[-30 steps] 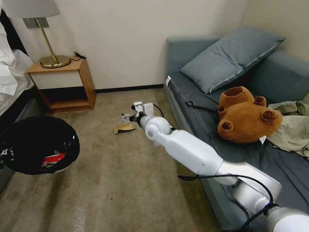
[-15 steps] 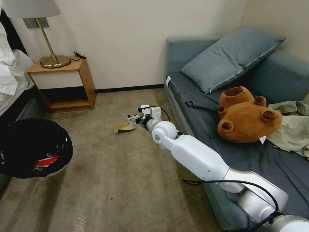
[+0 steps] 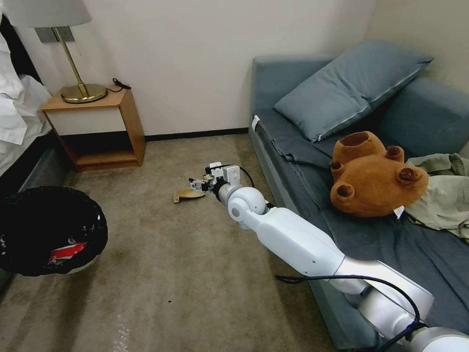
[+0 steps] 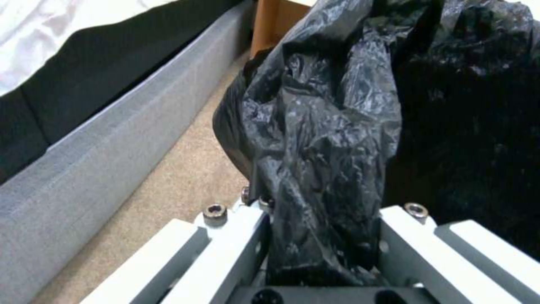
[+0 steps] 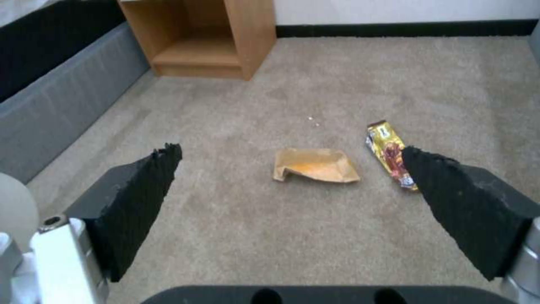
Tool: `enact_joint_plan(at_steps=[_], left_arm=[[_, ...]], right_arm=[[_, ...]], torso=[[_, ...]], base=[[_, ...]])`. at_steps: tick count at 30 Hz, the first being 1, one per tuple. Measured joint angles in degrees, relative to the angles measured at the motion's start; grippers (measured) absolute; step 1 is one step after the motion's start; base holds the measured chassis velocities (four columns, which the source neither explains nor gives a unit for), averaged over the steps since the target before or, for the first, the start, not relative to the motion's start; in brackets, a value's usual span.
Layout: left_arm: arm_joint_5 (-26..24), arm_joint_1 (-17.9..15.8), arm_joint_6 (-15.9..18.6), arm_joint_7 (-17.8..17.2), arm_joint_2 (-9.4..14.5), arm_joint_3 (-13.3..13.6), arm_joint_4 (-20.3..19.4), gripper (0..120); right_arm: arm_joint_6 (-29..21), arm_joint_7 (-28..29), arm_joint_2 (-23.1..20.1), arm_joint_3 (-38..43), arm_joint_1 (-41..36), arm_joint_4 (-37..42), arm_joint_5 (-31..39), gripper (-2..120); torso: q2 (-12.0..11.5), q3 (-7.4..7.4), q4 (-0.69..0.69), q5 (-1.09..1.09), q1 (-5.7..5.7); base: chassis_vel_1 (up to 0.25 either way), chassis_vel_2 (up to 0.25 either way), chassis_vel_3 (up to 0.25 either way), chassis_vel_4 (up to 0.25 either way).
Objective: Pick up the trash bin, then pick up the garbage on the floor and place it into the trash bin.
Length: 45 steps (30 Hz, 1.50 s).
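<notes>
the right gripper (image 5: 292, 169) hangs low over the carpet near the sofa (image 3: 293, 161), its black pads spread wide with nothing between them, and it has swung back a little toward the tan paper scrap (image 5: 315, 165) compared with half a second ago, when it sat slightly farther toward the sofa. from the wrist camera the scrap lies flat between the open pads, roughly centred, while the yellow-brown candy wrapper (image 5: 389, 152) lies just beside it, close to one pad. that small correction reads as lining up on the scrap rather than the wrapper, so the grasp itself is not yet made. the trash bin (image 3: 51, 230) hangs at the robot's left, well apart from the litter, and it has sunk and drifted a touch outward over the last second; the left gripper (image 4: 323, 236) is clamped on a bunched fold of its black liner (image 4: 320, 139). a red snack packet (image 3: 61, 252) already lies inside, so part of the job looks done, with the scrap and wrapper left on the floor. the thin, flat scrap may be awkward to pinch off carpet.
</notes>
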Motion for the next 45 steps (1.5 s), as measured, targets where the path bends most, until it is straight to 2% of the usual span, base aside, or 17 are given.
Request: enact_joint_plan(at_steps=[19,30,45], left_arm=[[0.3,0.2,0.2,0.3,-0.3,0.3,-0.3,4],[2.1,0.4,0.2,0.9,-1.5,1.9,-0.6,4],[2.0,1.2,-0.1,1.7,-1.1,1.1,0.0,4]], right_arm=[[1.3,-0.5,0.4,-0.2,-0.5,-1.4,-0.9,100],[1.5,-0.7,0.7,-1.5,-0.1,-2.2,-1.2,100],[2.0,-1.4,2.4,-3.3,0.6,-4.0,-2.0,100]], torso=[[0.0,0.0,-0.01,0.02,0.0],[0.0,0.0,0.0,0.0,0.0],[0.0,0.0,-0.01,0.01,0.0]], base=[[-0.063,0.061,0.057,-0.064],[-0.064,0.07,0.074,-0.071],[-0.086,0.083,0.081,-0.087]])
